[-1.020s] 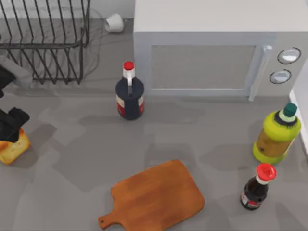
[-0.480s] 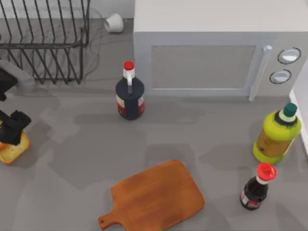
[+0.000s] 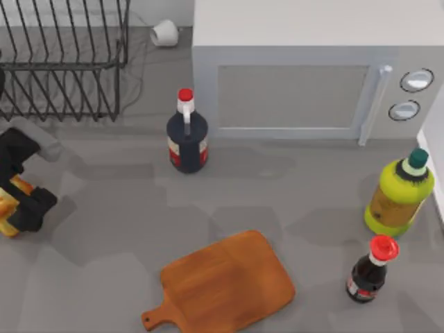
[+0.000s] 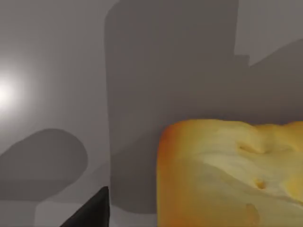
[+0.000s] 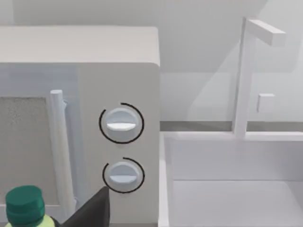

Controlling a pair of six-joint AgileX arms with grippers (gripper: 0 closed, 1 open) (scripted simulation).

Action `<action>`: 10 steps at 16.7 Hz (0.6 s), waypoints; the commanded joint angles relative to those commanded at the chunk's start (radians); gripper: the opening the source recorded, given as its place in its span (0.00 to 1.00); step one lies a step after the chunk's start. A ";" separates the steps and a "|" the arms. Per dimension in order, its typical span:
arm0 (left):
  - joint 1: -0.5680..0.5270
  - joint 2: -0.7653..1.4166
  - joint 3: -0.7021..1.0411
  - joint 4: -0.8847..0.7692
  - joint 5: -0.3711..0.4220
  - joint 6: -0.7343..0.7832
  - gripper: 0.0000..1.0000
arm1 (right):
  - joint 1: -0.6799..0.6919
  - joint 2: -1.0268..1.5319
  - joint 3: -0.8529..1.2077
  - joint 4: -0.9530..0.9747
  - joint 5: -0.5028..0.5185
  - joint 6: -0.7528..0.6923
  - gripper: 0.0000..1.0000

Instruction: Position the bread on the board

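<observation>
The bread [image 3: 6, 206] lies at the table's far left edge, mostly covered by my left gripper [image 3: 16, 200], which sits low over it. In the left wrist view the golden bread [image 4: 227, 175] looms close, and one dark fingertip [image 4: 92, 213] stands beside it with a gap between them; the gripper is open around the loaf. The reddish-brown board [image 3: 225, 283] rests at the front middle, handle toward the front left, with nothing on it. One fingertip [image 5: 94, 210] of my parked right gripper shows in the right wrist view, set wide, facing the microwave's knobs.
A wire dish rack [image 3: 66, 62] stands at the back left and a microwave [image 3: 305, 76] at the back. A dark bottle with a red cap [image 3: 186, 135] stands mid-table. A yellow-green bottle [image 3: 400, 194] and a small red-capped bottle [image 3: 370, 269] stand at the right.
My left gripper has turned and come down over the bread, which it now covers more. The bread, board and bottles have not moved.
</observation>
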 joint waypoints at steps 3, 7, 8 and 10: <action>0.000 0.000 0.000 0.000 0.000 0.000 0.92 | 0.000 0.000 0.000 0.000 0.000 0.000 1.00; 0.000 0.000 0.000 0.000 0.000 0.000 0.62 | 0.000 0.000 0.000 0.000 0.000 0.000 1.00; 0.000 0.000 0.000 0.000 0.000 0.000 0.55 | 0.000 0.000 0.000 0.000 0.000 0.000 1.00; 0.000 0.000 0.000 0.000 0.000 0.000 0.40 | 0.000 0.000 0.000 0.000 0.000 0.000 1.00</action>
